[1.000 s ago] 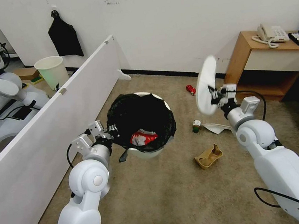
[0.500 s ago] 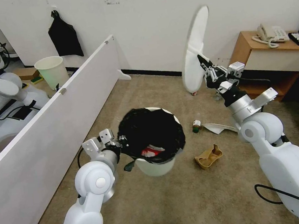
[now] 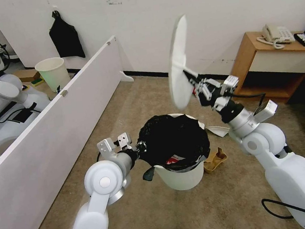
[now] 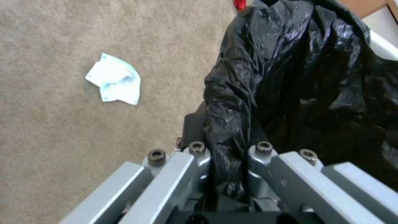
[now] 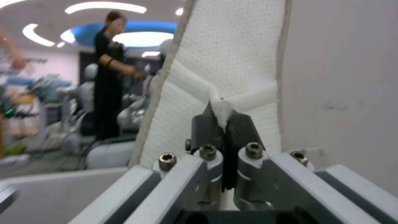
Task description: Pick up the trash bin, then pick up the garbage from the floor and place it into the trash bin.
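So here's where you're at: your right end effector (image 3: 194, 86) is pinched tight on the strap of a white slipper (image 3: 177, 63), and in the right wrist view you can see the two fingers (image 5: 207, 130) squeezed together with a bit of the white strap sticking up between them. The slipper stands nearly upright, long axis pointing up and tilting a little, sole edge-on to the head camera, most of it above the end effector. The thing that matters now is the trash bin (image 3: 180, 174): its mouth sits below the right end effector and slightly toward the robot's left, so the slipper hangs close to over the far edge of the opening, not dead centre, as far as I can judge. Your left end effector (image 3: 139, 152) is clamped on the black bag (image 4: 290, 81) where it folds over the near-left edge of the bin, holding the bin up off the carpet. The bin is a round white bucket with crinkly black lining, and there's some red-and-white packaging (image 3: 171, 160) already inside. On the floor on the far side of the bin from the left end effector you've got a brown paper piece (image 3: 216, 158) and something flat and white (image 3: 217, 130), and the left wrist view shows a crumpled pale blue tissue (image 4: 115, 79).
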